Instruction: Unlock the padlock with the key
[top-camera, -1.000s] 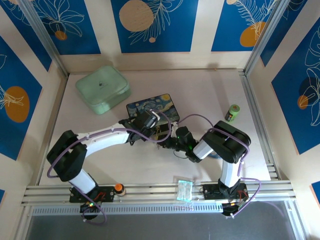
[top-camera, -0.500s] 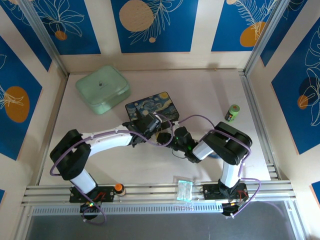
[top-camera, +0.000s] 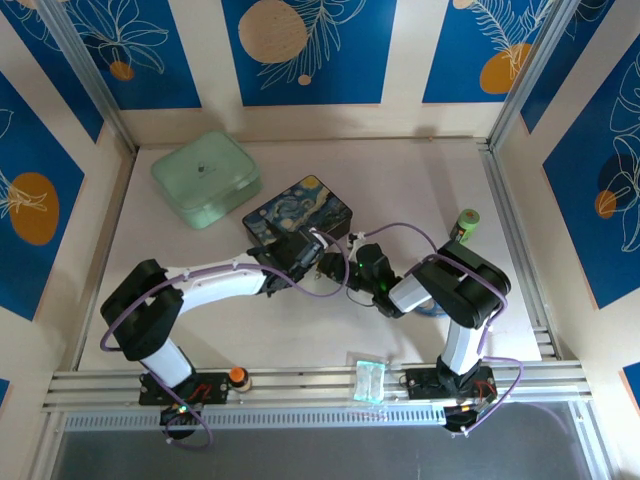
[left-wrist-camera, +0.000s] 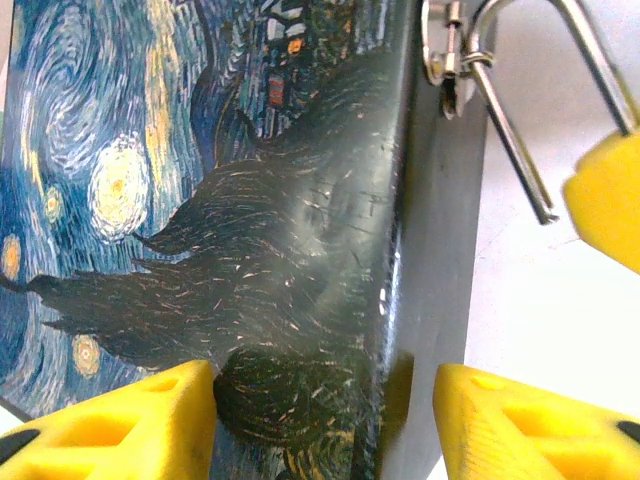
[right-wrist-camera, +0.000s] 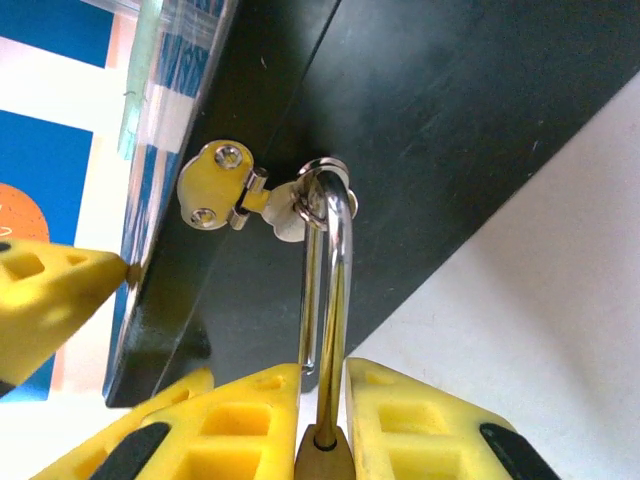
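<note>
Hanging from clasp (right-wrist-camera: 225, 190): padlock (right-wrist-camera: 338, 260), long axis running straight back into right gripper (right-wrist-camera: 322, 390), clamped on its body. Left gripper (left-wrist-camera: 325, 390) fingers (left-wrist-camera: 130, 420) apart astride box (left-wrist-camera: 150, 180); grip unclear.

No legible text, brand, number or sign anywhere, just painted swirls on the box (top-camera: 297, 208) lid, leaf-and-circle patterns on the far blue wall panels (top-camera: 300, 50), and marks too small to read on the far-left green case (top-camera: 205, 178) and the right-hand green can (top-camera: 465, 225).
</note>
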